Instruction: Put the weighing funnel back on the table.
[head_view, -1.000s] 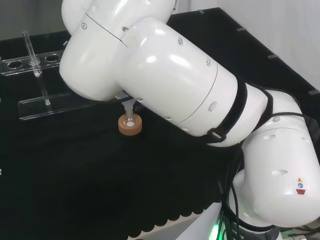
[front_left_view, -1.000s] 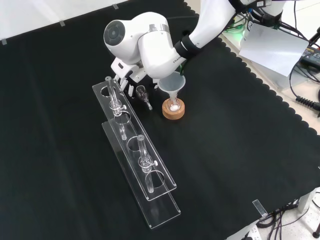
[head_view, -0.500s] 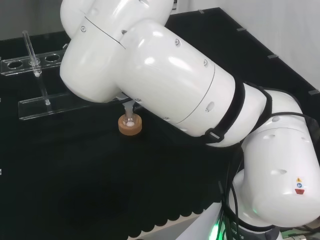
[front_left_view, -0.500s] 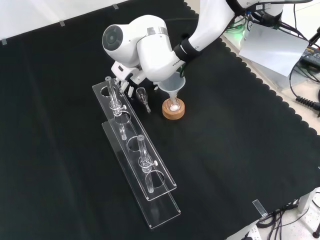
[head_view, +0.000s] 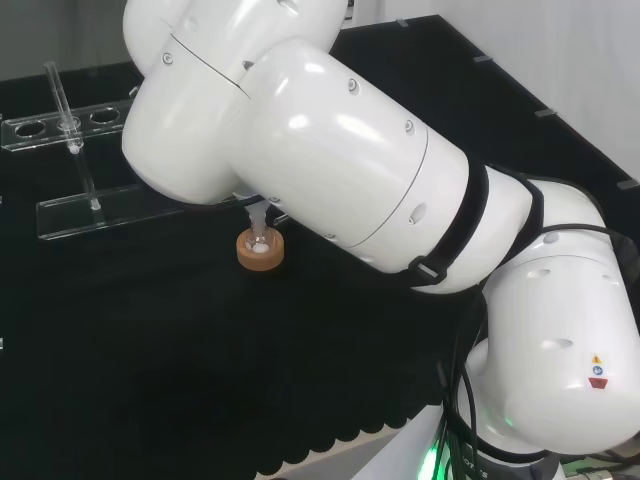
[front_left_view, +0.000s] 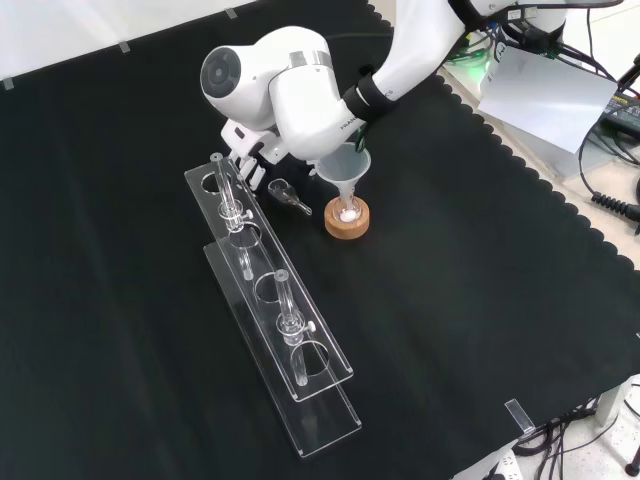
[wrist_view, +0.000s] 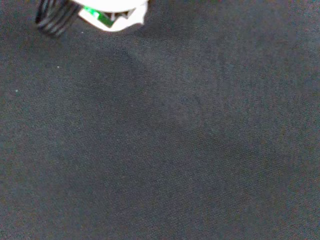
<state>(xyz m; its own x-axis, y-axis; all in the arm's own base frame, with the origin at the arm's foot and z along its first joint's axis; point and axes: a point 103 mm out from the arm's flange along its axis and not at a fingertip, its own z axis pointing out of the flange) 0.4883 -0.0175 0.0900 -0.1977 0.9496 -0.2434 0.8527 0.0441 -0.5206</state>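
The arm's white link (front_left_view: 290, 85) hides most of the hand (front_left_view: 245, 150).

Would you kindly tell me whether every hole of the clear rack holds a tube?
No, in the front view the clear rack has several empty holes between its tubes.

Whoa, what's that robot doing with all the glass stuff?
The white arm's job is to put the small weighing funnel down. In the front view it seems to lie on the black cloth right by the robot hand, between the clear rack and the big funnel. I can't tell whether the robot hand touches it.
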